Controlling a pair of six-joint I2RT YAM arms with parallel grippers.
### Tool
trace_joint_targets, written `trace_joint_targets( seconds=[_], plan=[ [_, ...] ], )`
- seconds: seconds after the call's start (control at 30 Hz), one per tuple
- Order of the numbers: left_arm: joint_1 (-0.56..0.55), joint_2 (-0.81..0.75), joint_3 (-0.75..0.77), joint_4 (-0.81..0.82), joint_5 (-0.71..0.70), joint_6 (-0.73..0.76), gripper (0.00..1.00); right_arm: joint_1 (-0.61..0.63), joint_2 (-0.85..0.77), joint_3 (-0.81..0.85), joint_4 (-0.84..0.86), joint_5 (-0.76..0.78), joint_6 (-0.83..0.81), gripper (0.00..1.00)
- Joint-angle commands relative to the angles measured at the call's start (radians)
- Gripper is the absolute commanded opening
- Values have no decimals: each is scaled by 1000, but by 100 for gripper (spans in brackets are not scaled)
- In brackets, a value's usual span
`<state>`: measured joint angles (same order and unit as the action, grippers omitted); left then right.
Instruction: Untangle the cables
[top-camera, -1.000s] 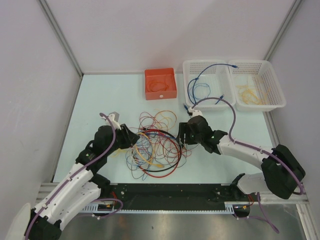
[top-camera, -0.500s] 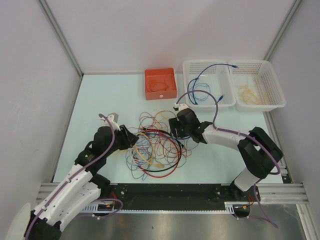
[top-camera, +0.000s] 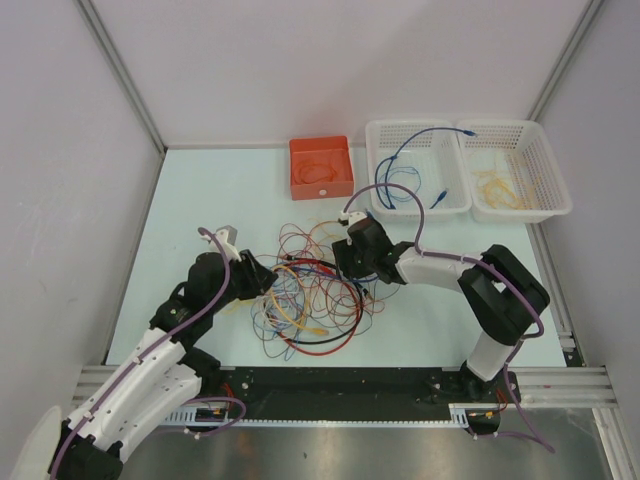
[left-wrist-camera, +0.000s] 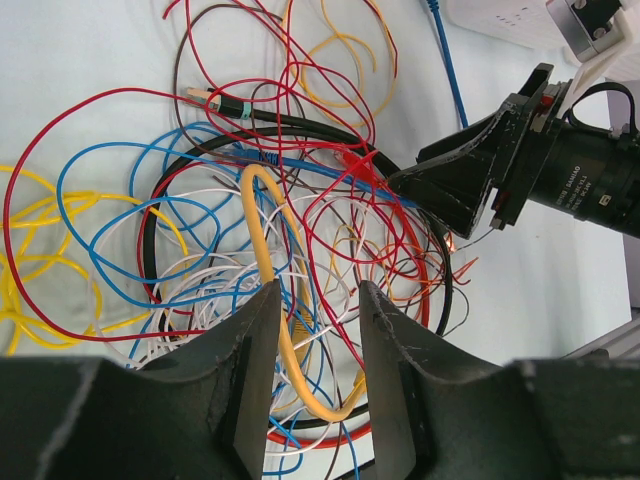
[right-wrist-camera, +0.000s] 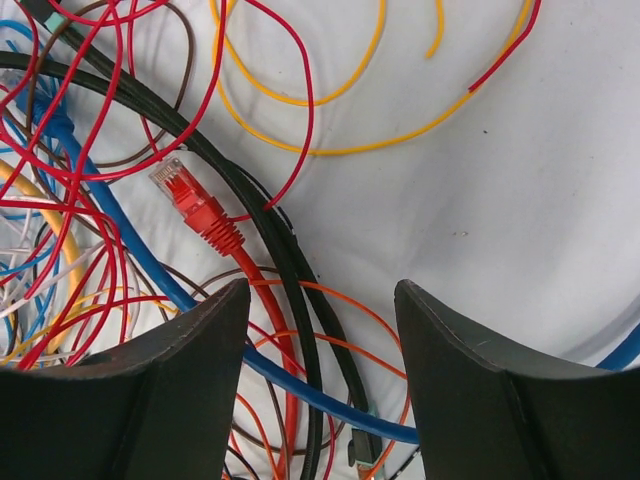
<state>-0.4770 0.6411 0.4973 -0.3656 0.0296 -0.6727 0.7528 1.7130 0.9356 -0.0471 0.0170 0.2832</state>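
Observation:
The cables (top-camera: 310, 290) lie in one tangled pile of red, blue, yellow, orange, white and black loops at the middle of the table. My left gripper (top-camera: 268, 278) is at the pile's left edge. In the left wrist view it (left-wrist-camera: 315, 340) stands open above a thick yellow cable (left-wrist-camera: 262, 240) that runs under the gap. My right gripper (top-camera: 345, 262) is over the pile's upper right. It (right-wrist-camera: 322, 330) is open above a red cable with a plug (right-wrist-camera: 185, 195), a black cable (right-wrist-camera: 290, 260) and a blue cable (right-wrist-camera: 300, 375). Neither gripper holds anything.
An orange box (top-camera: 294, 170) stands behind the pile. Two white baskets are at the back right: the left one (top-camera: 372, 150) holds a blue cable (top-camera: 400, 175), the right one (top-camera: 560, 190) pale yellow wires. The right gripper's black fingers (left-wrist-camera: 470, 185) show in the left wrist view.
My right arm has swung left from near the baskets to the pile's upper right, and its jaws have narrowed a little. The blue cable's end still lies inside the basket. The left arm is still.

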Motion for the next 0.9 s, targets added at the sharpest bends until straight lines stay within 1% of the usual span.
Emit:
trace_joint_targets(
  seconds=[0.0, 0.1, 0.27, 0.43, 0.57, 0.67, 0.87],
  plan=[
    [8, -6, -5, 16, 4, 4, 42, 14, -61, 39, 6, 50, 26, 66],
    [8, -14, -9, 14, 4, 2, 42, 26, -136, 37, 13, 90, 24, 68],
    [8, -15, -11, 16, 6, -1, 42, 62, -185, 39, 13, 67, -4, 69],
    [8, -21, -19, 20, 7, -5, 42, 89, -144, 37, -48, 69, -35, 66],
    [8, -15, -20, 20, 10, -5, 42, 111, -102, 37, -86, 100, -47, 65],
    [8, -11, -22, 25, 12, -5, 42, 126, -82, 37, -85, 115, -56, 64],
    [8, 2, -28, 34, 20, -11, 42, 114, -29, 39, -40, 124, -67, 64]
  ],
)
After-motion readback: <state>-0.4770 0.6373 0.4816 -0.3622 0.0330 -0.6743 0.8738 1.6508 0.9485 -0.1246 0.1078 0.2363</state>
